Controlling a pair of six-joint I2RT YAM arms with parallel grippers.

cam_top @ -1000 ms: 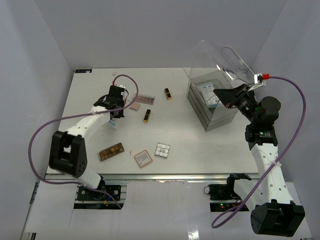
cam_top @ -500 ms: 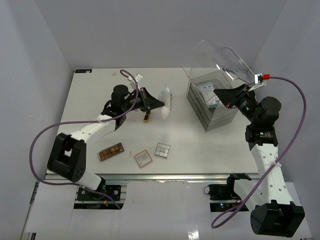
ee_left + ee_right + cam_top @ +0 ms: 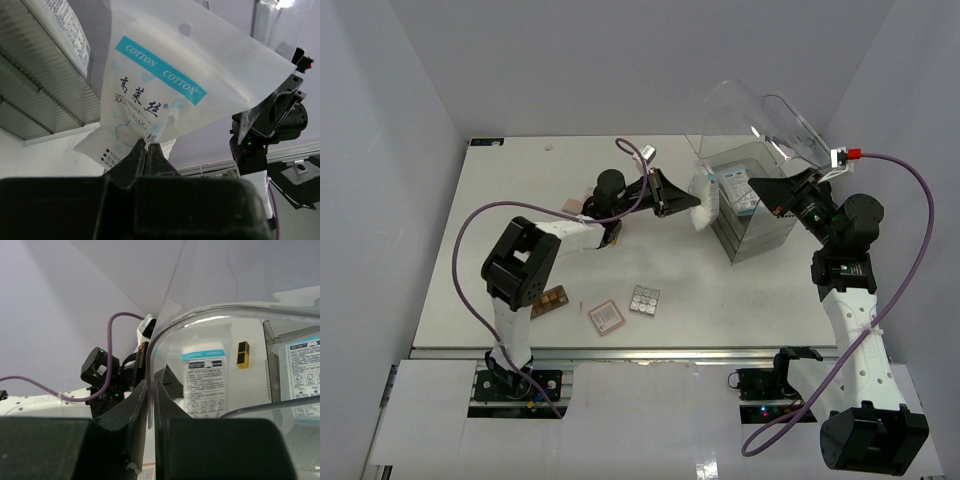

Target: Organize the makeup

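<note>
My left gripper is shut on the bottom edge of a white-blue packet printed COTTON, held in the air just left of the clear box. In the left wrist view the jaws pinch the packet. My right gripper is shut on the rim of the box's clear domed lid, holding it raised. On the table lie a silvery grid palette, a pinkish square compact, a brown palette and a dark-gold piece.
Another printed packet lies inside the box. The box's ribbed drawer stack is close on the left in the left wrist view. My left arm stretches across the table's middle, with its purple cable looping above. Walls enclose the table.
My left arm has swung right from the far-left part of the table, carrying the packet up to the open box. The right arm and the raised lid have not moved.
</note>
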